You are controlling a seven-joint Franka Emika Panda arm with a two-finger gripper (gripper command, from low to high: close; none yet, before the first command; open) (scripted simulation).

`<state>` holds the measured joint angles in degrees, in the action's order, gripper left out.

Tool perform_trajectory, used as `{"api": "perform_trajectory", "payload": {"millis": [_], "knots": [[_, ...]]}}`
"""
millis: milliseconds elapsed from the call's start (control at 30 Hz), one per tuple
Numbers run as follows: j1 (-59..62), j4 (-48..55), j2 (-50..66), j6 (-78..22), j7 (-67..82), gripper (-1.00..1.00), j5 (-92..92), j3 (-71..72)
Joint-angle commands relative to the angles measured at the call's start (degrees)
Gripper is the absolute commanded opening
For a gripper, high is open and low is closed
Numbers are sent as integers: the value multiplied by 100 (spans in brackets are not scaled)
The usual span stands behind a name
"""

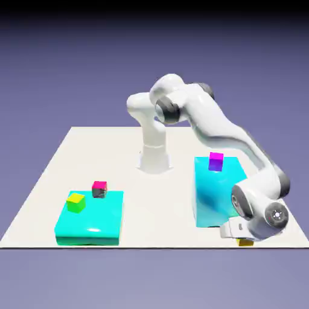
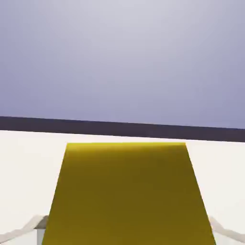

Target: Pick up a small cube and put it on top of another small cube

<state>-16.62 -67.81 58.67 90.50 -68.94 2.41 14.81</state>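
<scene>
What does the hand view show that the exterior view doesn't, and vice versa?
Hand view only: both fingertips, shut on the golden-yellow cube, one at each side.
Exterior view only: the magenta-purple cube on the taller cyan block, the lower cyan block, the yellow-lime cube and the pink-red cube.
Both: the golden-yellow cube, the pale tabletop and the blue-violet backdrop.

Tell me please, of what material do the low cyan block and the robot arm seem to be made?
The low cyan block: perhaps glossy plastic, by the white highlight near its front edge. The robot arm: smooth white shell, maybe plastic or painted metal, with dark grey joint parts.
</scene>
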Motion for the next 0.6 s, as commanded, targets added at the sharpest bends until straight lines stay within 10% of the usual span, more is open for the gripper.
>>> {"api": "perform_trajectory", "payload": {"millis": [0, 567], "knots": [[-2, 208, 5, -205, -12, -100, -12, 2], [491, -1914, -3337, -1395, 1915, -100, -502, 621]]}}
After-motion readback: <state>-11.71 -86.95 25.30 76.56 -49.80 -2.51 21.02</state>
